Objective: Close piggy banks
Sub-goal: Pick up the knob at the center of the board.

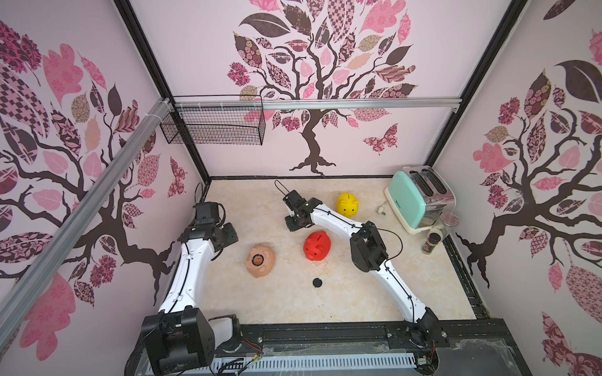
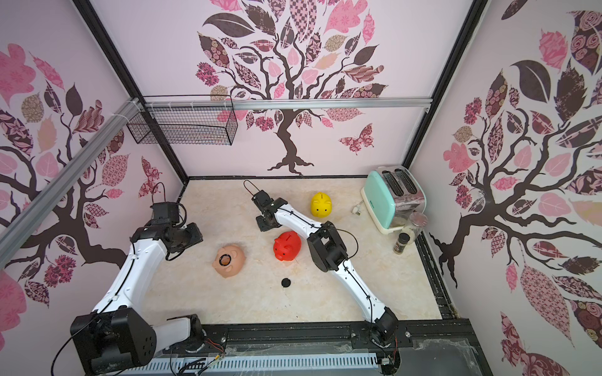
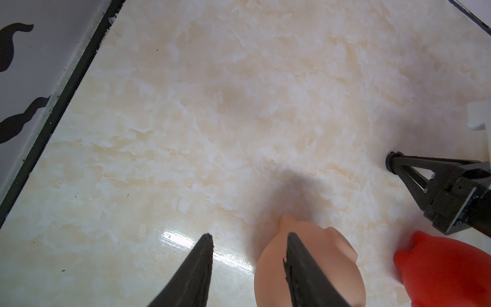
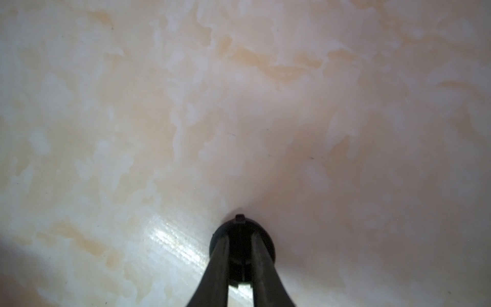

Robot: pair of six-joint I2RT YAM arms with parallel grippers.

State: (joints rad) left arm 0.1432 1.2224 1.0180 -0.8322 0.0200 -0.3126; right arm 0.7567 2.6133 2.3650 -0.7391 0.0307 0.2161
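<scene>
The peach-pink piggy bank (image 1: 265,264) lies belly up at centre left, its round hole (image 1: 257,260) uncovered. The red piggy bank (image 1: 316,245) stands beside it and the yellow piggy bank (image 1: 347,204) farther back. My left gripper (image 3: 249,238) is open with only bare table between its fingers; the peach-pink piggy bank (image 3: 332,255) shows behind one finger. My right gripper (image 4: 241,234) is closing on a small black round plug (image 4: 240,226) that lies on the table behind the red bank. A second black plug (image 1: 317,282) lies loose in front of the red bank.
A mint-green toaster (image 1: 418,198) stands at the back right, with its white mains plug (image 1: 381,210) on the table, a glass jar (image 1: 448,224) and a spice bottle (image 1: 430,242) beside it. A black wire basket (image 1: 215,125) hangs on the rail at the back left.
</scene>
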